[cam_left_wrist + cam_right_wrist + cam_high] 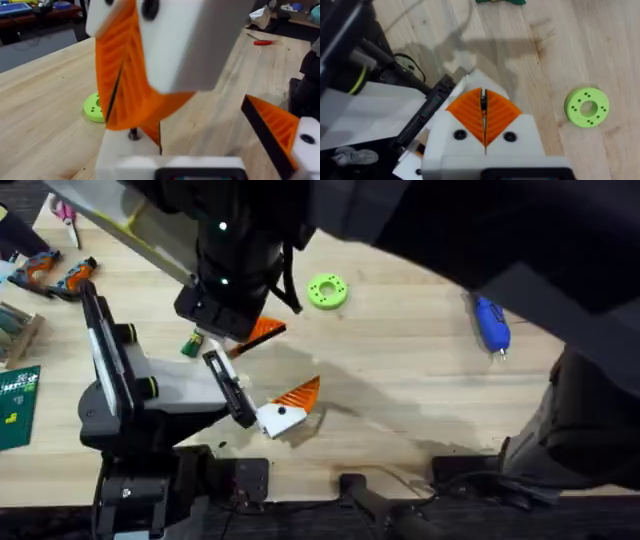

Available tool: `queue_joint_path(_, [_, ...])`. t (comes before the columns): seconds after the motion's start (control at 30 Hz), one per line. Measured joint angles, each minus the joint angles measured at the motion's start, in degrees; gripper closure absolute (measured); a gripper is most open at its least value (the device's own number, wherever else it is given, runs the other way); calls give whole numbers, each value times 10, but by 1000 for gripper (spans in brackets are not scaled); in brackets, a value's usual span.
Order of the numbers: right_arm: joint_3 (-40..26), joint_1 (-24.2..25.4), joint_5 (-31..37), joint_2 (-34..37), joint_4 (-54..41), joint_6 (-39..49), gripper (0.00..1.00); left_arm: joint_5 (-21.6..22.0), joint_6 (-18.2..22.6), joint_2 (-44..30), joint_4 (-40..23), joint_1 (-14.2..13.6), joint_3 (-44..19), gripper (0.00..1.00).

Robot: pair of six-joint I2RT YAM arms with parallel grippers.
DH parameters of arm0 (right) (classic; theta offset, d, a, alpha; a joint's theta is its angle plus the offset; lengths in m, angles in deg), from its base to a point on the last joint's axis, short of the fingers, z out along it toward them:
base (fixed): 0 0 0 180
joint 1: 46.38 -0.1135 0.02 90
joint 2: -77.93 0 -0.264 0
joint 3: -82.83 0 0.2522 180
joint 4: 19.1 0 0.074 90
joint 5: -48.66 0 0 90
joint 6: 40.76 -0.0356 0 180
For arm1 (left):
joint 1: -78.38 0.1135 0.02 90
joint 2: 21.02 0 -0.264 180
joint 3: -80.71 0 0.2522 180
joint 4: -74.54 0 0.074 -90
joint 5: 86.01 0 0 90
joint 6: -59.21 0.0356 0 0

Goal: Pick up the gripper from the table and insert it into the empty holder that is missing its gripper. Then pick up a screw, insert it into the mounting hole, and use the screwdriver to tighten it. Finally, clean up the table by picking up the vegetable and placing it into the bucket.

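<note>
Pale wooden tabletop (400,370) carries all items. Left gripper (285,412), white with orange ribbed pads, sits at lower centre of the overhead view; jaws are open. Right gripper (483,120) has its orange pads pressed together. Blue cylindrical power screwdriver (491,324) lies at right. Lime-green plastic disc (327,291) lies at upper centre. Small green toy stalk bundle (190,344) lies left of centre, partly hidden.

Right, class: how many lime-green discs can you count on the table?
1. The lime-green disc lies on the wooden table, left of the blue screwdriver. The arms cover part of the table, so another may be hidden.
</note>
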Motion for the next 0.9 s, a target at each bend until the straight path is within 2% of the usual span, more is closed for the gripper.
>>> queue_joint_path(0.9, [0, 0, 0, 4, -9, 0, 996, 0, -3, 0, 0, 0, 0, 16])
